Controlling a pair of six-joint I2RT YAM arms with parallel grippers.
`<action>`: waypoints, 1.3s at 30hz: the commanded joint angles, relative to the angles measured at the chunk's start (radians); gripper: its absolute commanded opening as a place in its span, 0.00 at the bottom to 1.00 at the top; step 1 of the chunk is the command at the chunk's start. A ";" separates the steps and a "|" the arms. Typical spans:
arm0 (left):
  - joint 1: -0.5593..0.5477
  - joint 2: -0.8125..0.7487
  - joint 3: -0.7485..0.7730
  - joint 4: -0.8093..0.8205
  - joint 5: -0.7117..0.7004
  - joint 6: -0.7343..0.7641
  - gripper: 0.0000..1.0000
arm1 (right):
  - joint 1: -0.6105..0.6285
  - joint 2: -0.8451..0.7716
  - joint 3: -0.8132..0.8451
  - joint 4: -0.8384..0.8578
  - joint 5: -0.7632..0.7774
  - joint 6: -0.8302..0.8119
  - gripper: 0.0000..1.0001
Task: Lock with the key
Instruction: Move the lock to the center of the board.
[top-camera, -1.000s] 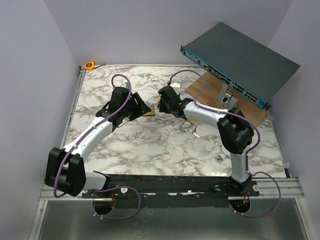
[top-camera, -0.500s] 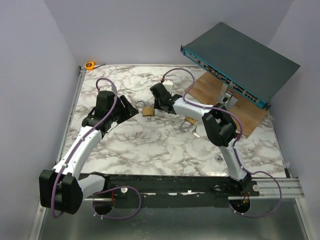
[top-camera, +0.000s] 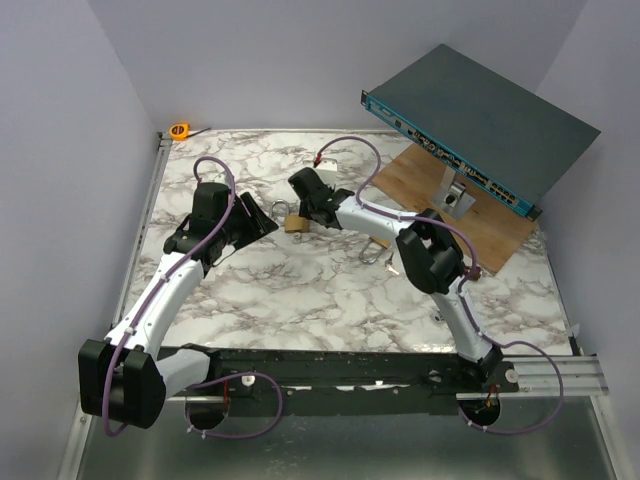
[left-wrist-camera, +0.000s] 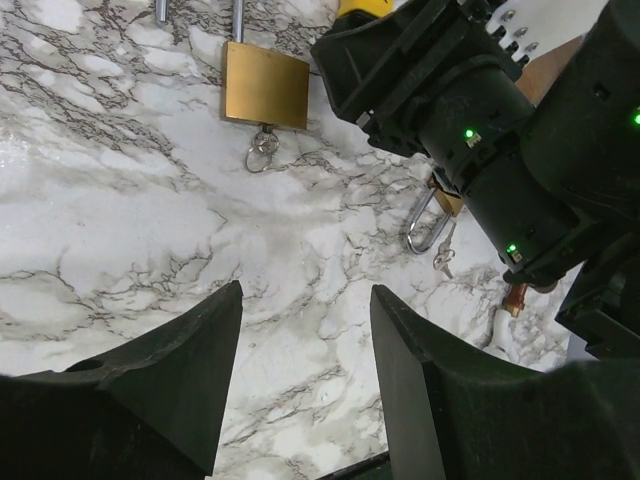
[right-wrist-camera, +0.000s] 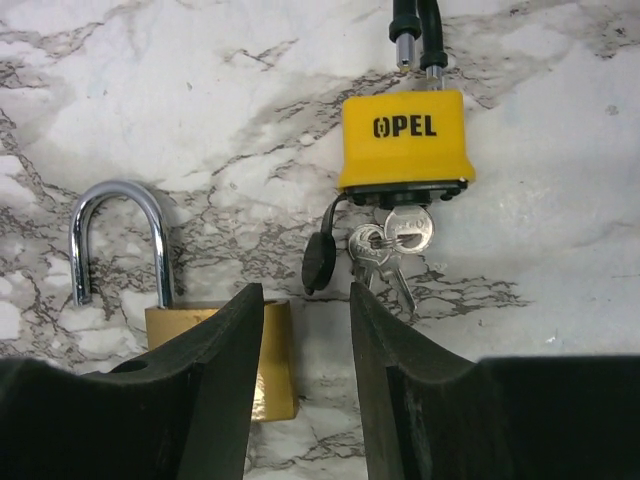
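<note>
On marble table (top-camera: 300, 300), brass padlock (left-wrist-camera: 265, 88), shackle open, near yellow padlock (right-wrist-camera: 404, 140), left tool (left-wrist-camera: 305, 290), right tool (right-wrist-camera: 305, 290) both released

- What did the arms look like?
- The left arm (top-camera: 160, 290) and right arm (top-camera: 365, 215) were white tubes with chunky black joints. A purple cable (top-camera: 211, 160) ran along each.
- And the hands?
- The left hand (left-wrist-camera: 305, 300) and right hand (right-wrist-camera: 305, 300) were black. Tiny green lights (left-wrist-camera: 467, 133) glowed by the right one.

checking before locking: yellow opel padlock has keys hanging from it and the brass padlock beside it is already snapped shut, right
Not shut. The right wrist view shows the brass padlock open, one leg of its shackle free of the body. The yellow OPEL padlock beside it does have keys hanging from it.
</note>
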 joint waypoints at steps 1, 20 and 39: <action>0.006 -0.006 -0.011 0.002 0.023 0.007 0.53 | 0.005 0.068 0.085 -0.069 0.078 0.034 0.42; 0.023 0.033 -0.023 0.048 0.107 -0.042 0.54 | -0.008 0.097 0.137 -0.089 0.089 -0.004 0.01; -0.197 0.284 -0.122 0.450 0.133 -0.371 0.60 | -0.007 -0.492 -0.627 0.127 -0.255 -0.069 0.01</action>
